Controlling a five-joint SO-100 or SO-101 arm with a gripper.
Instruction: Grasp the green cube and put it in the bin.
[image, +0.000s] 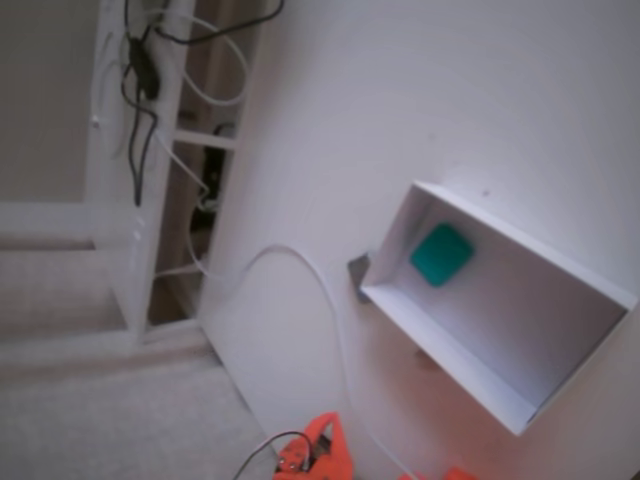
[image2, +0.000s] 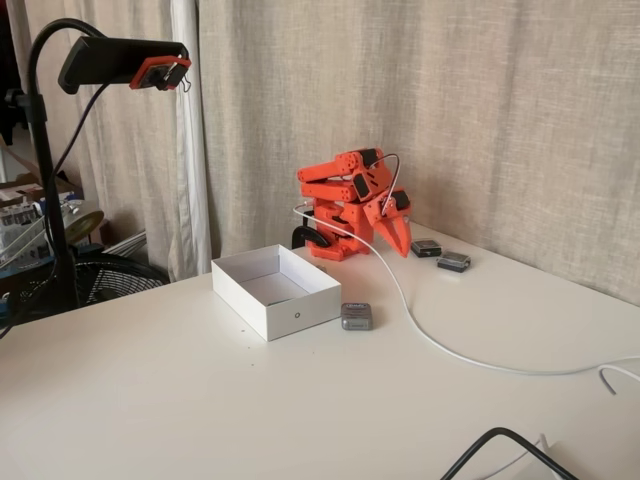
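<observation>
The green cube (image: 441, 254) lies flat on the floor of the bin (image: 560, 290), near one end wall, turned so its corners point diagonally in a fixed view; it shows no clear long axis. The bin's long side runs along the worktop (image2: 200, 400). The orange arm (image2: 345, 200) sits folded over its base behind the bin, its tool (image2: 398, 236) pointing downward, empty; its jaws are shut.

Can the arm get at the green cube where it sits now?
Probably yes. The green cube lies on the floor of the open-topped bin, nothing over it. The arm is folded back behind the bin, gripper pointing down at the table, so it would come in from above; the low walls may crowd the fingers.
</observation>
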